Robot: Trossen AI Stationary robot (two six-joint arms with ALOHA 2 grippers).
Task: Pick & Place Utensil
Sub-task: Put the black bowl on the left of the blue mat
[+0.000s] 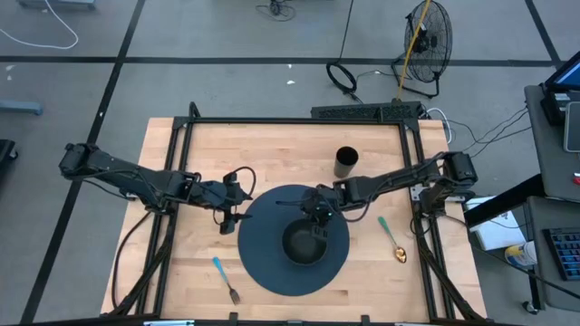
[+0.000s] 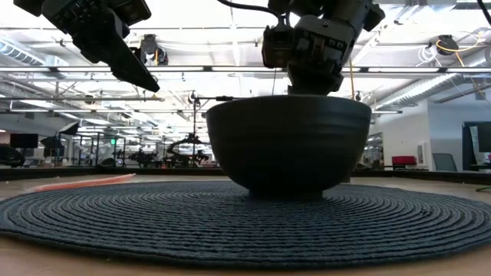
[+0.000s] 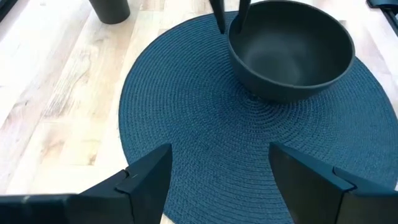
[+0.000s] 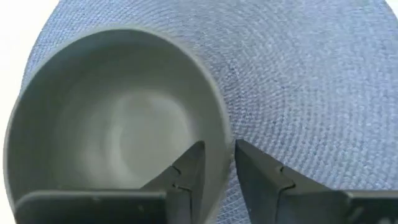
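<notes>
Straddling bowl [image 4: 112, 118] rim: right hand [image 4: 217, 163] slightly apart | clear of the bowl: left hand [image 3: 217, 180] wide apart

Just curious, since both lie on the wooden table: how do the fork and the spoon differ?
The fork has a blue handle and lies on the left arm's side of the round mat; the spoon has a green handle with a gold-coloured bowl and lies on the right arm's side. Both lie flat on bare wood, apart from the mat, untouched.
</notes>
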